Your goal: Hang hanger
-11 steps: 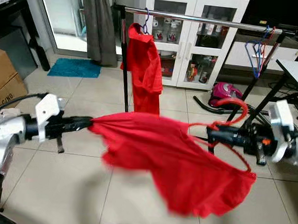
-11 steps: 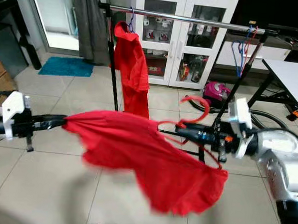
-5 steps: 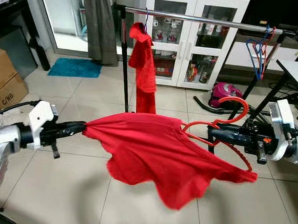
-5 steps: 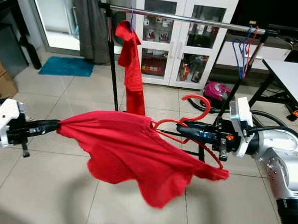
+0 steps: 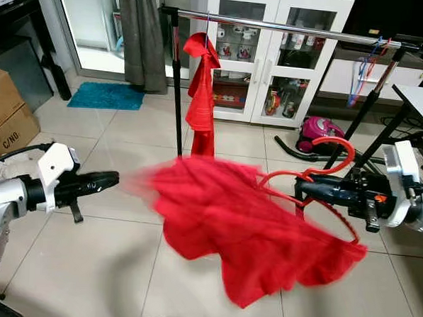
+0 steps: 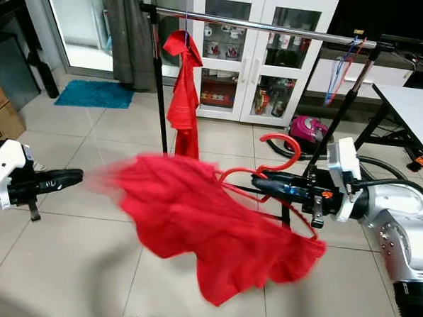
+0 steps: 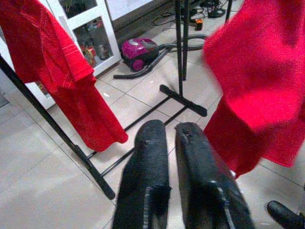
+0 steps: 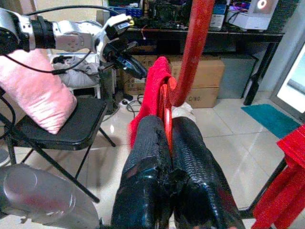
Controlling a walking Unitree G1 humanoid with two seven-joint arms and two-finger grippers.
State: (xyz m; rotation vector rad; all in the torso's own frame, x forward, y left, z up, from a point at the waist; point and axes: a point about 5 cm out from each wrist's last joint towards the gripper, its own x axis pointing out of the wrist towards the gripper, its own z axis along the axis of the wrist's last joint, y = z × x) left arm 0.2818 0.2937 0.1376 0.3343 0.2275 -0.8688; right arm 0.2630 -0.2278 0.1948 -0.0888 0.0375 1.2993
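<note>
Pale floor tiles [image 5: 85, 265] run back to a white glass-door cabinet [image 5: 274, 55], and in front of it stands a clothes rail [image 5: 289, 28] on black legs, with a red shirt [image 5: 202, 94] hanging near its left end and a few empty hangers [image 5: 361, 70] near its right. A teal mat [image 5: 107, 95] lies by the doorway, a cardboard box [image 5: 4, 119] sits far left, and a pink vacuum cleaner [image 5: 319, 129] rests on the floor under the rail. Closer in, the right pincer [image 5: 302, 186] is clamped on the wire of a red hanger [image 6: 279, 144], just below its hook; the right wrist view shows both black fingers [image 8: 195, 157] pressed against the red wire. A red garment [image 5: 250, 231] droops from that hanger in mid-air between the two arms, its left edge blurred. The left pincer [image 5: 113, 176] is held out level to the left, apart from the cloth, its fingers [image 7: 150, 157] nearly together with only a slim gap and nothing between them.
</note>
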